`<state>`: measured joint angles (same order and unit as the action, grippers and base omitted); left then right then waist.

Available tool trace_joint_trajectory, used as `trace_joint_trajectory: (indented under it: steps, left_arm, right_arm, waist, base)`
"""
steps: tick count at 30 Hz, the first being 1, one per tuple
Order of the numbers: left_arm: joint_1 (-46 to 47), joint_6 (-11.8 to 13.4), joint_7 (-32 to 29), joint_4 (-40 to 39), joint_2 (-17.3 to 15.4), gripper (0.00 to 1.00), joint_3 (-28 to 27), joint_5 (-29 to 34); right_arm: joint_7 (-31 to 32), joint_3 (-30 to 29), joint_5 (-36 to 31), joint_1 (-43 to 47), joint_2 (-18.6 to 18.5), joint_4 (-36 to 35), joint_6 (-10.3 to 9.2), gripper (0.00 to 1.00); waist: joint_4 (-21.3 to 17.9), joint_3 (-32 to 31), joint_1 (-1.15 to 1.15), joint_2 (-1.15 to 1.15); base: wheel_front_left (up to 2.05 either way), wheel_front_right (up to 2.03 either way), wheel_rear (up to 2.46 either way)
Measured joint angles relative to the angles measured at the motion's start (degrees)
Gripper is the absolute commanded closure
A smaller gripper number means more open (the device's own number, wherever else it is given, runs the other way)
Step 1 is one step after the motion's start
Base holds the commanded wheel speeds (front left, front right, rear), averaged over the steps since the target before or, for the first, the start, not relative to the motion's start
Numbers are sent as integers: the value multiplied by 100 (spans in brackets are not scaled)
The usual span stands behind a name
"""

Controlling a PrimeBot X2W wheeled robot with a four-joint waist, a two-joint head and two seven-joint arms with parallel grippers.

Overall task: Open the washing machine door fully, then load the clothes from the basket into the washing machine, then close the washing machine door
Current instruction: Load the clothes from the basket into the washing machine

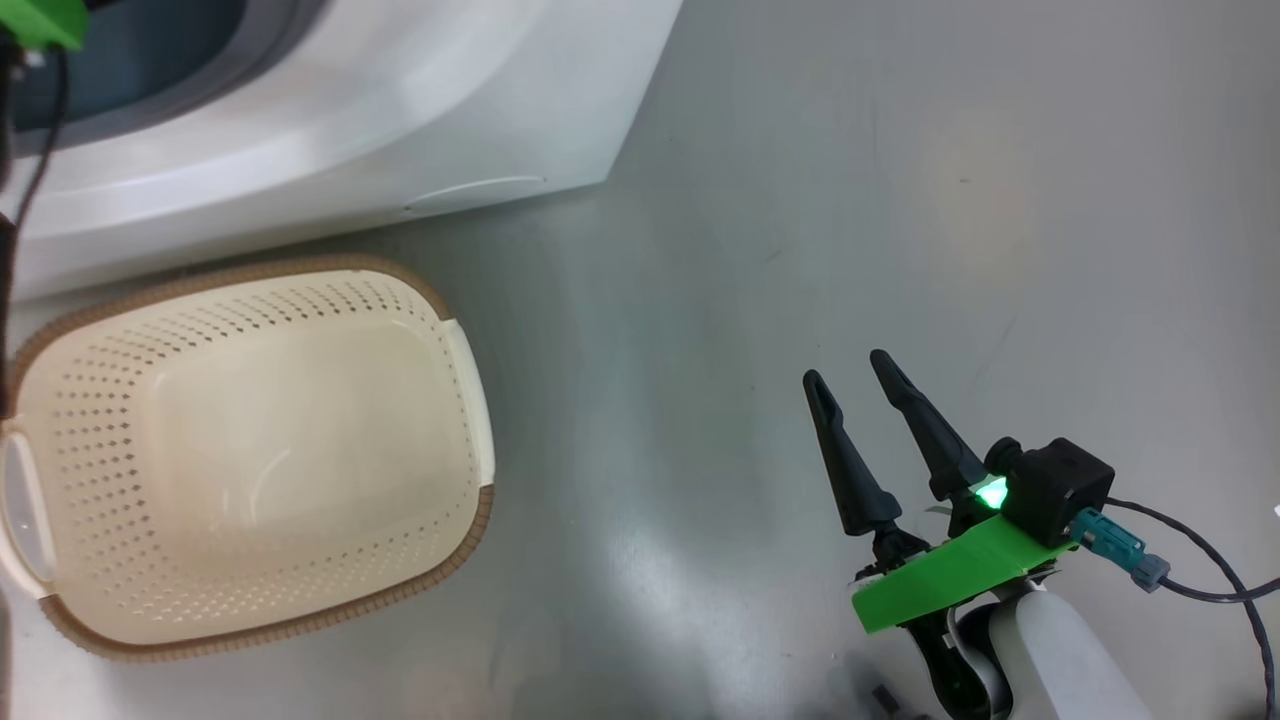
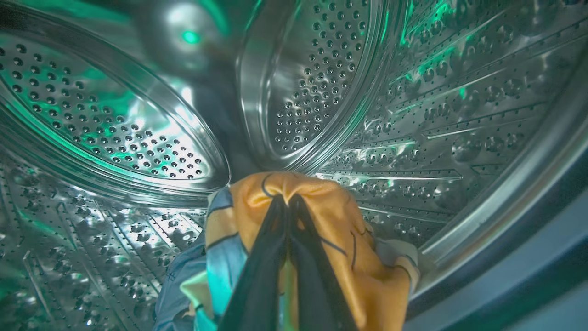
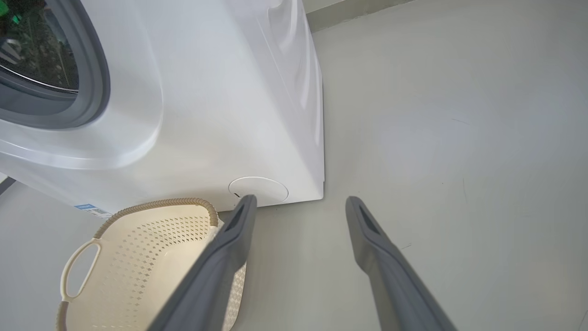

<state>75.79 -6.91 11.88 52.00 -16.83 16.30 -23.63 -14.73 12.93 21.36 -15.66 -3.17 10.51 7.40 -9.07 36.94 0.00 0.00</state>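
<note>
The clothes (image 2: 329,230) are pinched at the tips of the left pincer (image 2: 287,200), whose two dark fingers (image 2: 257,285) are pressed together on a bunched fold. The fabric is orange with thin dark lines. It drapes down both sides of the fingers, with light blue cloth to the left and a cream edge to the right. Pincer and garment are inside the perforated steel drum (image 2: 459,92) of the washing machine (image 1: 350,120). Two raised, hole-studded drum ribs lie just beyond the fingertips, one to the upper left and one straight ahead. A green glow reflects off the metal. The drum's steel lip and a band of grey gasket (image 2: 528,276) curve past the pincer's lower right.

The right pincer (image 1: 846,367) hangs over the grey floor (image 1: 800,200), well apart from the machine. Its fingers are spread wide with nothing between them. In its wrist view the cream perforated basket (image 3: 156,204), with its brown woven-look rim, sits just left of the left finger, touching or nearly touching the machine's front. The round white flap (image 3: 258,190) is just past that fingertip. A small blue label (image 3: 92,210) is stuck low on the white front, further left; its printing is too small to read. A green plate (image 1: 950,575) and a black camera block (image 1: 1055,485) sit behind the right pincer's fingers.
</note>
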Motion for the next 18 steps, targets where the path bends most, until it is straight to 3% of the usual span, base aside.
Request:
trace_joint_trajectory:
  steps: [8, 18]
  left_arm:
    - [461, -18, 33, 11, -365, 100, -12, -41]
    - [940, -43, 73, -43, -543, 100, -27, -220]
  right_arm:
    - [0, 132, 103, -1, 4, -122, 0, 0]
    - [0, 285, 245, -8, 8, -234, 0, 0]
  waist:
    - [-175, 373, 0, 0]
    - [-322, 841, 0, 0]
  base:
    - [0, 0, 0]
    - [0, 0, 0]
